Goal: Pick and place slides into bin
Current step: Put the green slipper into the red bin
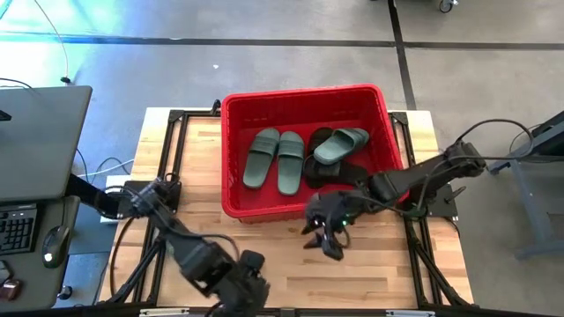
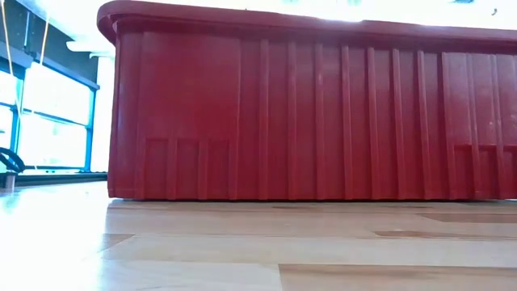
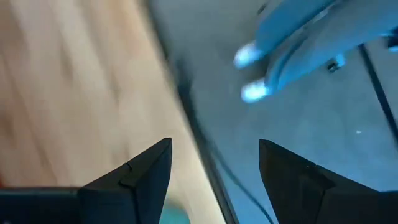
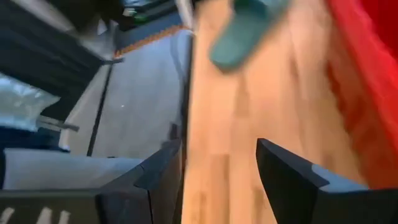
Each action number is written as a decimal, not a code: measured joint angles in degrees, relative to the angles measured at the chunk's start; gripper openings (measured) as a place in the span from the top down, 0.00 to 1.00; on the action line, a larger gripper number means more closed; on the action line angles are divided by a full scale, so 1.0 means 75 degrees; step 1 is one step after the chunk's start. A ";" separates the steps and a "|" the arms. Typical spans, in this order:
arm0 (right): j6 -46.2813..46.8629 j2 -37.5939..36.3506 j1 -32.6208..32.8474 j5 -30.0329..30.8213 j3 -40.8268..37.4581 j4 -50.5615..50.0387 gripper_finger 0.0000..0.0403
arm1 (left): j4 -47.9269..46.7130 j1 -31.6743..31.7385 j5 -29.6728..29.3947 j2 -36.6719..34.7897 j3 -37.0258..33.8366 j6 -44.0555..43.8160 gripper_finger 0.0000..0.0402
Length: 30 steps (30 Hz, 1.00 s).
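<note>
The red bin (image 1: 231, 154) stands on the table's far half. In it lie two sage green slides (image 1: 275, 158) side by side, and a third green slide (image 1: 339, 143) lies on top of black slides (image 1: 328, 172). My right gripper (image 1: 322, 241) is open and empty over the bare table, just in front of the bin's near wall (image 4: 367, 81). A fourth green slide (image 4: 241, 36) shows in the right wrist view near the table's near edge. My left gripper (image 1: 251, 283) is open at that near edge, and my left arm hides this slide in the high view. My left gripper's fingers stand open over the table's near edge. A patch of green (image 3: 169, 215) shows low beside one finger. I cannot tell whether the gripper touches it.
The bin's near wall (image 2: 323, 113) fills the low view. Bare wooden table (image 1: 379, 269) lies between the bin and the near edge. Black frame rails (image 1: 169, 158) run along the table's left and right sides. A desk with a keyboard (image 1: 18, 224) stands left of the table.
</note>
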 joint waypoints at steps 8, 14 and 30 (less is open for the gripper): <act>-0.0460 -0.0012 0.0861 0.0734 -0.0002 0.0736 0.52 | -0.1820 -0.0238 0.0706 0.0873 -0.0757 -0.2104 0.45; -0.0245 0.0037 0.1058 0.1240 -0.0008 0.0499 0.52 | -0.2048 -0.0113 0.0626 0.1133 -0.1978 -0.3411 0.45; 0.0369 0.0038 0.0986 0.1598 -0.0008 0.0509 0.52 | -0.2130 -0.0139 0.0571 -0.0091 -0.4913 -0.4357 0.45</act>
